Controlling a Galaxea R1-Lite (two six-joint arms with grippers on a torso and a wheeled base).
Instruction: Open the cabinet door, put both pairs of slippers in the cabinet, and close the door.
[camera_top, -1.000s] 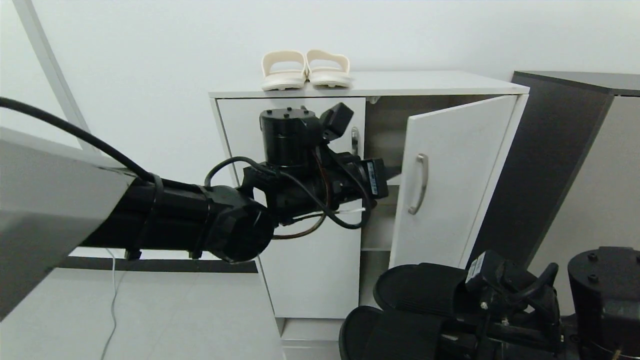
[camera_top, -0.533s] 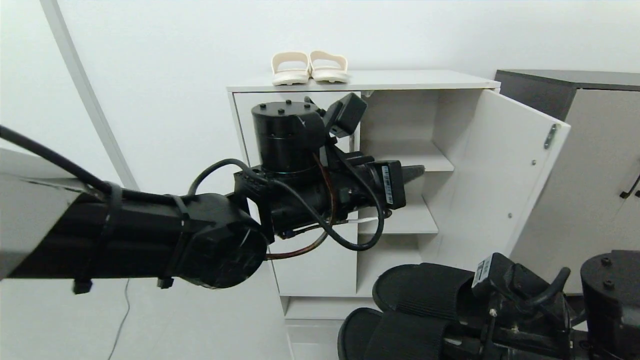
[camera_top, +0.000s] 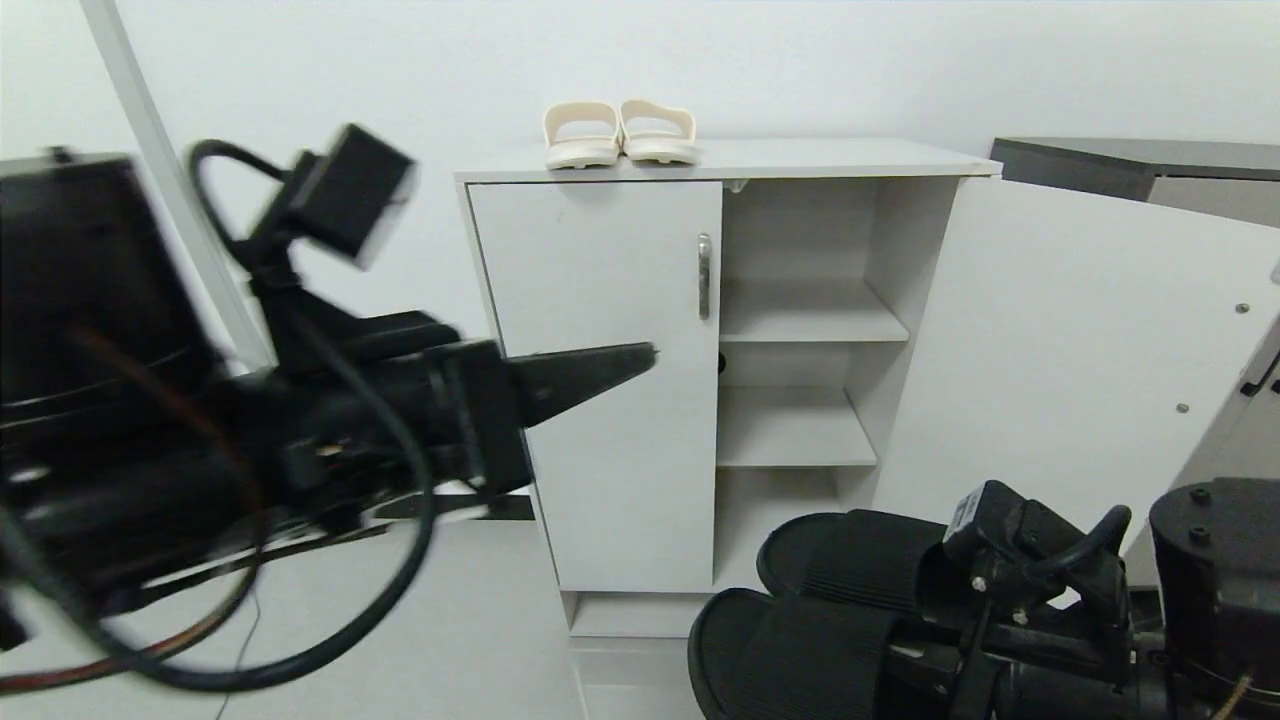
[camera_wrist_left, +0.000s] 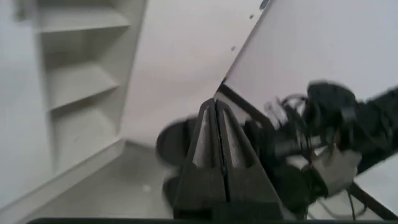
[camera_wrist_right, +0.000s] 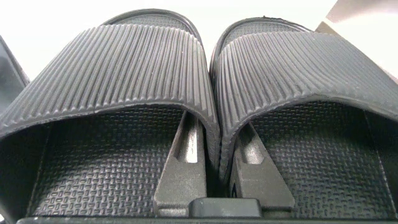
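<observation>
floor (camera_top: 450, 650): pale grey and glossy, lower left of the head view, running up to the foot of the cabinet (camera_top: 850, 158).
cabinet: white, centre frame, backed against the wall (camera_top: 800, 60).
left door (camera_top: 600, 400): shut, with an upright metal handle (camera_top: 704, 275) at its inner edge.
right door (camera_top: 1080, 340): swung wide open toward the right edge, baring two shelves (camera_top: 810, 315).
wall: plain white; a dark grey unit (camera_top: 1100, 160) stands at upper right.
black slippers (camera_top: 830, 600): lower right, nearest the camera, side by side, low before the open half.
right gripper (camera_wrist_right: 217, 127): one finger inside each black slipper, clamped on the two adjoining strap walls.
left gripper (camera_top: 645, 353): left of centre, fingers pressed together on nothing, tips pointing toward the shut door.
cream slippers (camera_top: 620, 133): upper centre, side by side on the cabinet top, well above the left gripper.
</observation>
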